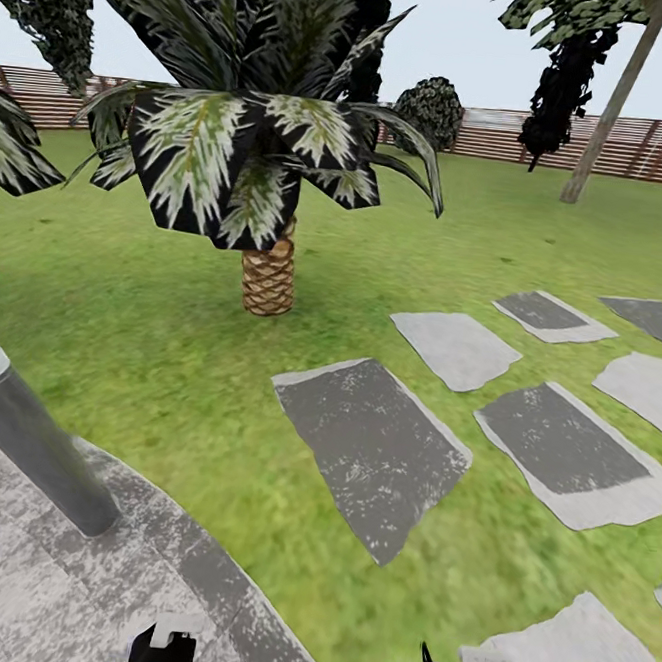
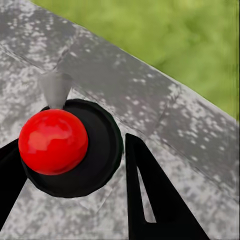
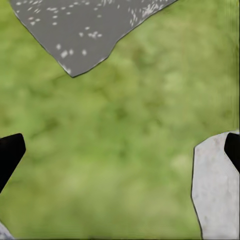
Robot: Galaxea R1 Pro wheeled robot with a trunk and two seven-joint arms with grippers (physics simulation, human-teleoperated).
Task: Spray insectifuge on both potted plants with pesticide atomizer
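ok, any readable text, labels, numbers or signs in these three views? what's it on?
None. No words, numbers, brand marks or signs can be read in any view.
The grey stepping stones and grey round paved patio carry only white speckle.
The glossy red ball on a black round disc is unmarked.
The brown slatted wooden fence and the palm's scaly brown trunk bear nothing.
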